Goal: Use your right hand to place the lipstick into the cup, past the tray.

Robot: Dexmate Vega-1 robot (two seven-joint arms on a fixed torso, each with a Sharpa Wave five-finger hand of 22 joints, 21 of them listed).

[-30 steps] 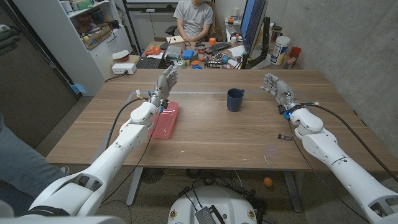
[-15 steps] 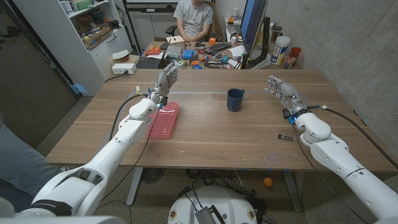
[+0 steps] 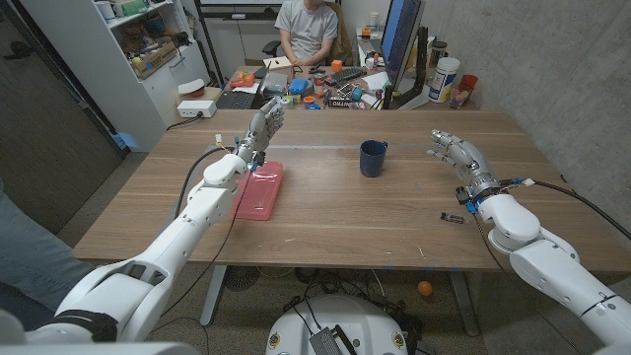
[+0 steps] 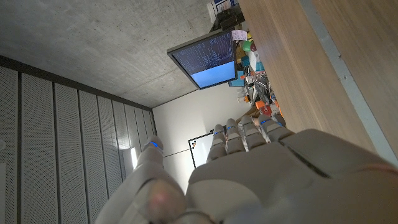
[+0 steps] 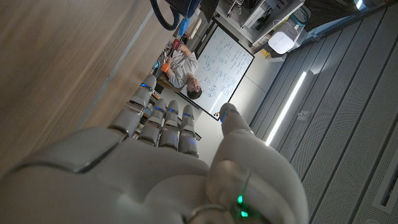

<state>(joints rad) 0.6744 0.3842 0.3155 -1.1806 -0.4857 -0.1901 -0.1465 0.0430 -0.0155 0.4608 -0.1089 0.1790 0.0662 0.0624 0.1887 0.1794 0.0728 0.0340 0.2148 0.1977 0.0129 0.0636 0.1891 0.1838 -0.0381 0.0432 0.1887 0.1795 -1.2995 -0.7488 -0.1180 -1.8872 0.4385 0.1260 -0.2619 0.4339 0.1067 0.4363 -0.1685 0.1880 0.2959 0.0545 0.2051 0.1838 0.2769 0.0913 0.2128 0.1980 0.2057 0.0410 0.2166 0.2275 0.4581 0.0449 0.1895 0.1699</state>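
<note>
Near my right forearm, the lipstick point(image 3: 451, 218) is lying on the table point(image 3: 335, 217), well apart from the cup point(image 3: 372, 157) and the tray point(image 3: 260, 190). My right hand point(image 3: 455, 153) is hovering released, fingers apart; the left hand point(image 3: 262, 128) likewise. Both wrist views are showing a whiteboard point(image 5: 227, 62).

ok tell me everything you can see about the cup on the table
The cup is a dark navy mug with a smooth, glazed look and a handle on the side toward the table's far right. It stands upright with its mouth open upward on the wooden table, in the far middle part, well right of the pink tray. I cannot make out whether anything is inside. Neither hand touches it: the right hand is raised off to its right, the left hand is up near the tray's far end.
</note>
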